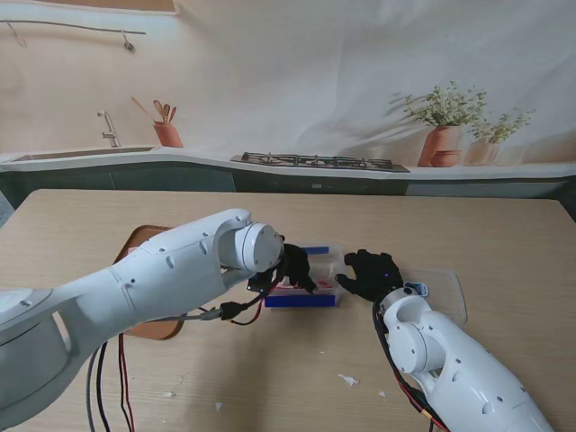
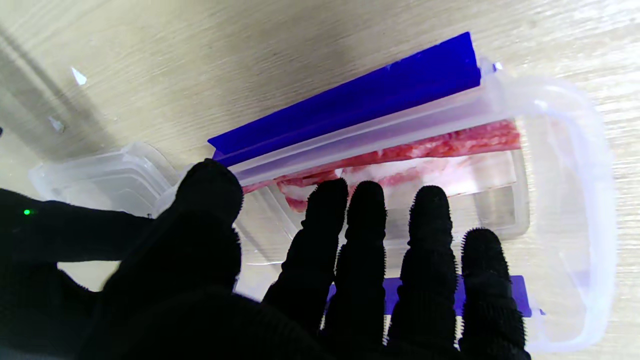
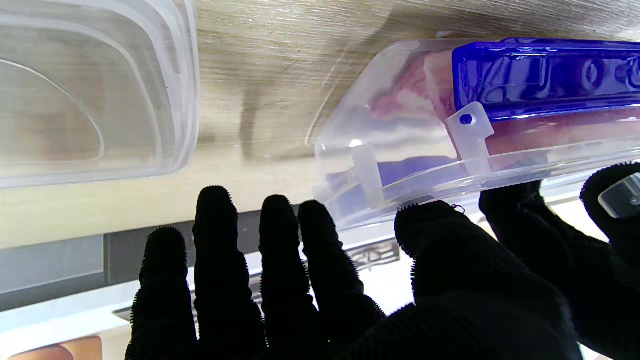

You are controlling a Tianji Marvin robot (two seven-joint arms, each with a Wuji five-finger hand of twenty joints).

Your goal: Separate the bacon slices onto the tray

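Note:
A clear plastic container with blue side clips sits mid-table and holds pink bacon slices. My left hand hovers over its open top, fingers spread and pointing down at the bacon, holding nothing. My right hand is at the container's right end, open, with its thumb against the container's rim. The brown tray lies to the left, mostly hidden under my left arm.
The container's clear lid lies flat on the table right of my right hand, also seen in the right wrist view as the lid. Small white scraps lie on the table near me. A kitchen backdrop stands behind the far edge.

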